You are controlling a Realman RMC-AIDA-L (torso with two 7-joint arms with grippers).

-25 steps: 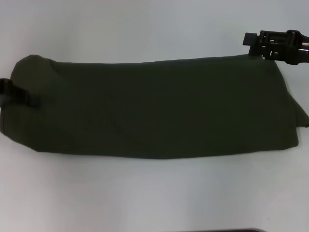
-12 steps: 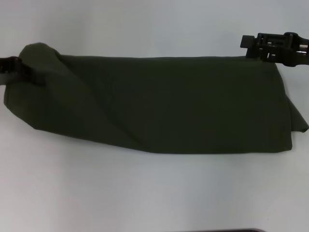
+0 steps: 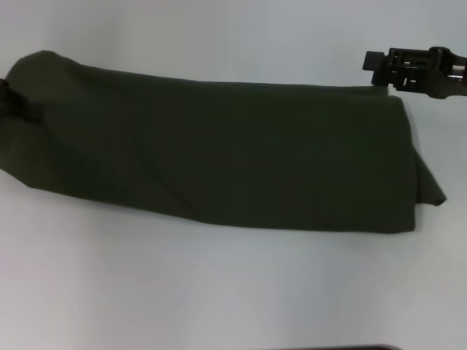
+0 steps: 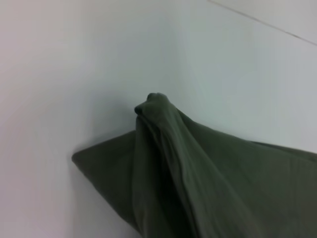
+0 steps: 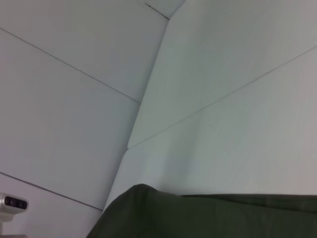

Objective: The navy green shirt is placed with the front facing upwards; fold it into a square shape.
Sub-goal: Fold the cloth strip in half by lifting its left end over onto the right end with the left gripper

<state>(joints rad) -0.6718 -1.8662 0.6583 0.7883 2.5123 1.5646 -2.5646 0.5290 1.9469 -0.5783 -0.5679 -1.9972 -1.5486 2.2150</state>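
Observation:
The navy green shirt [image 3: 233,153] lies as a long, plain dark green band across the white table [image 3: 219,292]. Its left end is raised off the table and bunched where my left gripper [image 3: 6,98], barely showing at the picture's left edge, is shut on it. In the left wrist view that end rises as a pinched peak of shirt cloth [image 4: 154,101] with folds running down from it. My right gripper [image 3: 376,69] hovers just beyond the shirt's far right corner, apart from the cloth. The right wrist view shows only the shirt's edge [image 5: 198,215] low in the picture.
White table surface surrounds the shirt in front and behind. Thin seams cross the table [image 5: 148,99] in the right wrist view. A small pale device [image 5: 12,202] sits at the edge of that view. A dark strip [image 3: 336,348] shows at the table's near edge.
The left gripper has moved left and back with the shirt's left end, and the whole shirt has slid left, away from the right gripper. The right gripper stayed where it was.

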